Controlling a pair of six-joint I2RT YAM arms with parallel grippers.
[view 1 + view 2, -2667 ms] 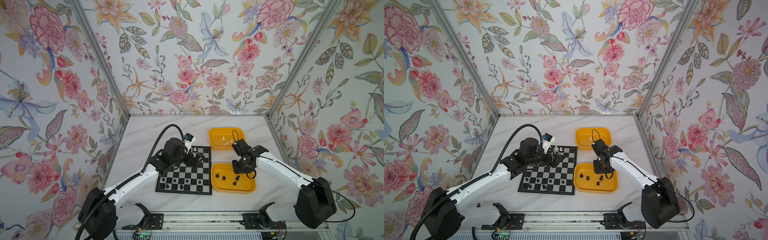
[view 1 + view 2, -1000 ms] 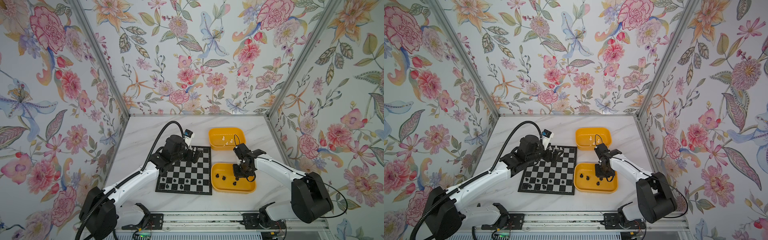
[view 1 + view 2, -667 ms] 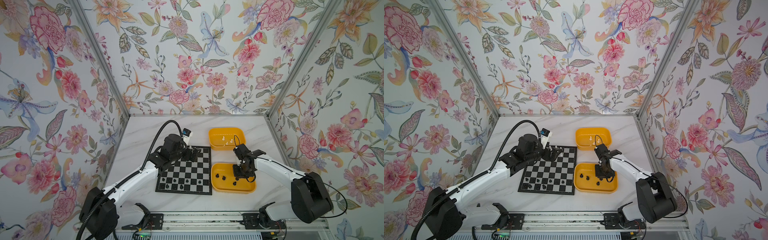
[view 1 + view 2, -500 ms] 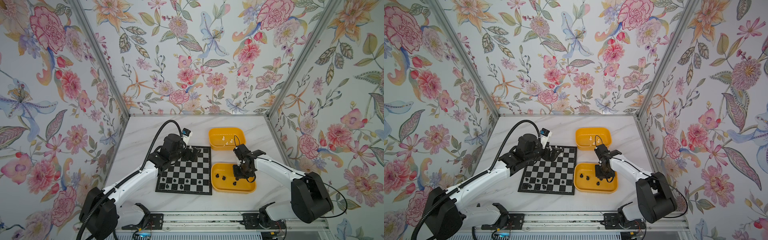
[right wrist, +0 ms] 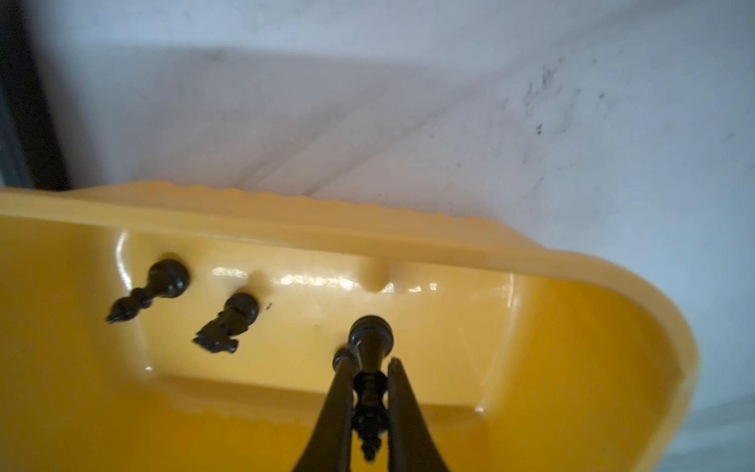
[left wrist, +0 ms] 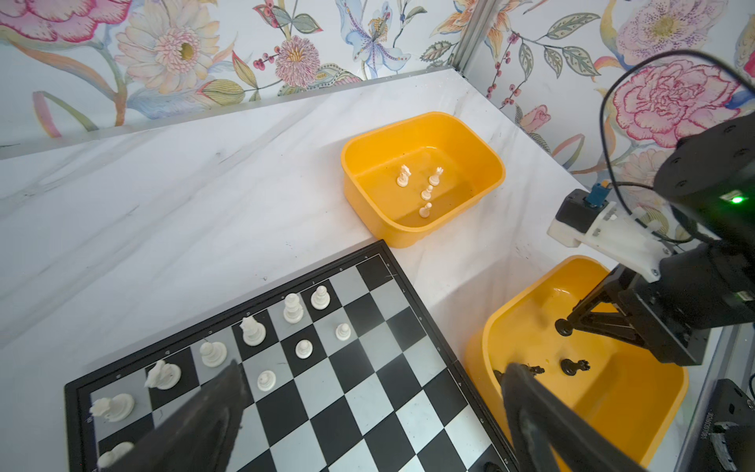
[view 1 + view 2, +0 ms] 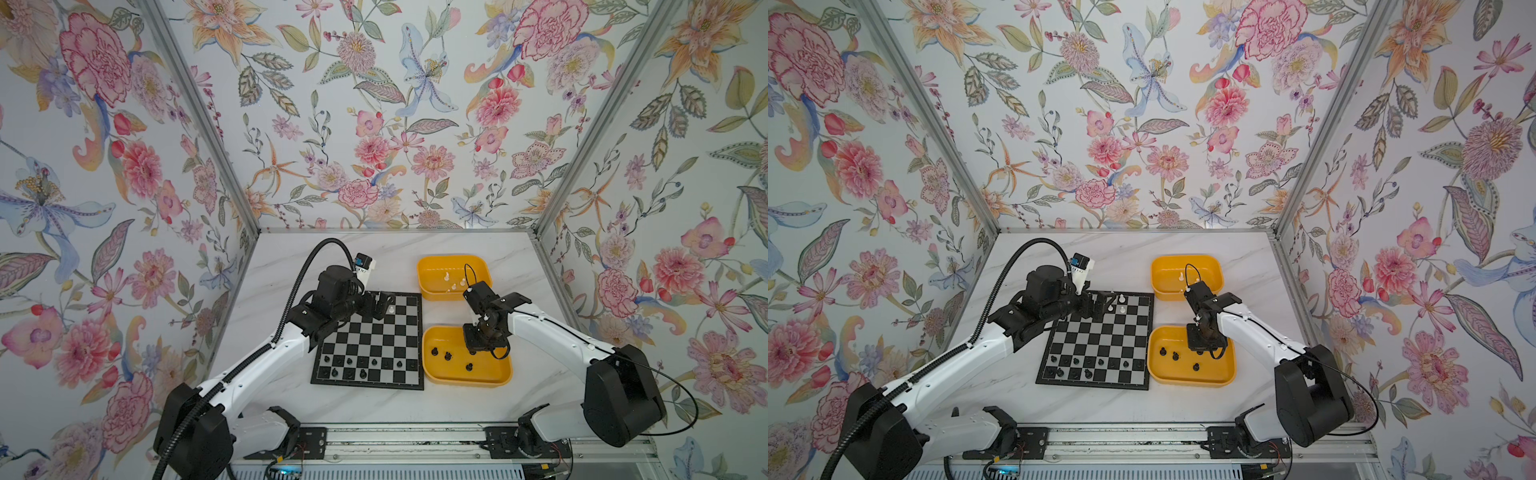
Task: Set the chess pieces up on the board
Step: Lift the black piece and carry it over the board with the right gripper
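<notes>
The board [image 7: 376,340] [image 6: 339,408] lies flat in the middle. Several white chess pieces [image 6: 253,331] stand on its far rows, several black ones [image 7: 362,372] on its near rows. My left gripper [image 6: 371,378] [image 7: 380,305] hangs open over the far rows with nothing between its fingers. My right gripper [image 5: 369,361] [image 7: 478,351] reaches into the near yellow tub [image 5: 286,229] [image 7: 465,380] and is shut on a black chess piece [image 5: 369,339] [image 6: 564,327]. Other loose black pieces [image 5: 155,286] [image 5: 228,323] lie in that tub.
A second yellow tub [image 7: 428,266] [image 6: 351,184] at the back right of the board holds several white pieces [image 6: 427,192]. Floral walls enclose the marble table on three sides. The tubs stand close along the board's right edge.
My right gripper came down into the near tub and closed on a black piece. My left gripper drew back a little over the board's far rows, staying open.
</notes>
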